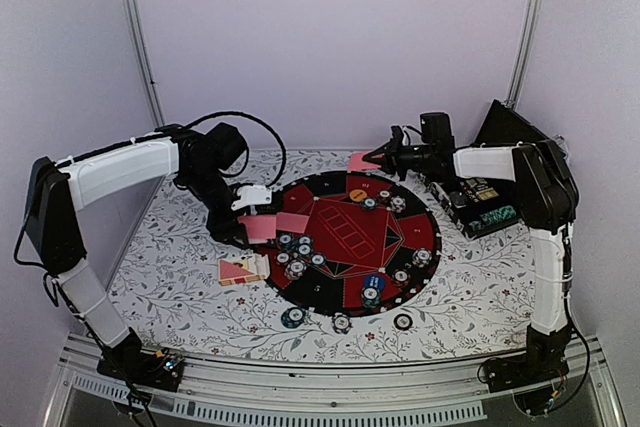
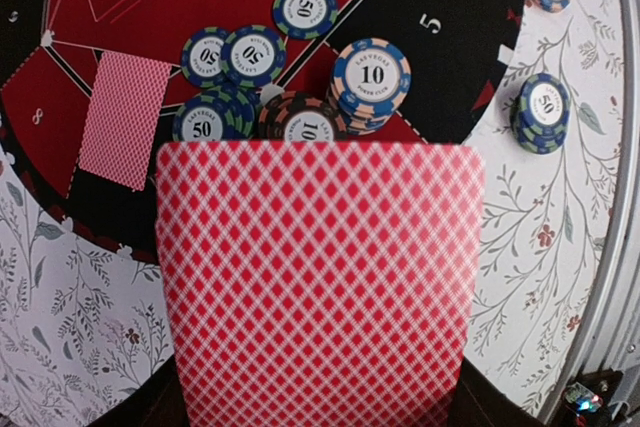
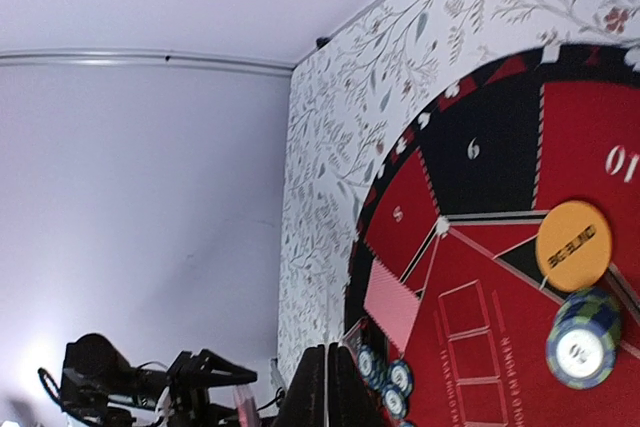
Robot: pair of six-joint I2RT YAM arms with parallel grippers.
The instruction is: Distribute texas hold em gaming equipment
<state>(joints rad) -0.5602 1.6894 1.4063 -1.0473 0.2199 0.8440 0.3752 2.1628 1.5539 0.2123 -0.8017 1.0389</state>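
Evidently pinched in the left claw (image 1: 243, 230): a deck of pink-red lattice-backed playing cards (image 2: 320, 287) over the left rim of the round red-and-black felt mat (image 1: 345, 232), toward the bench's left edge. Likely trouble: clipping the blue-edged poker chip stacks (image 2: 372, 82) just beyond and toppling them. Only from overhead: right claw (image 1: 378, 160) closed on a pink card (image 1: 362, 161) near the far edge; the left grip itself hidden from the left wrist camera.

Red-and-white lattice-backed cards (image 2: 320, 287), blue-and-white chips (image 2: 372, 77), red-and-black mat (image 1: 350, 237), floral white tablecloth (image 1: 180, 257)
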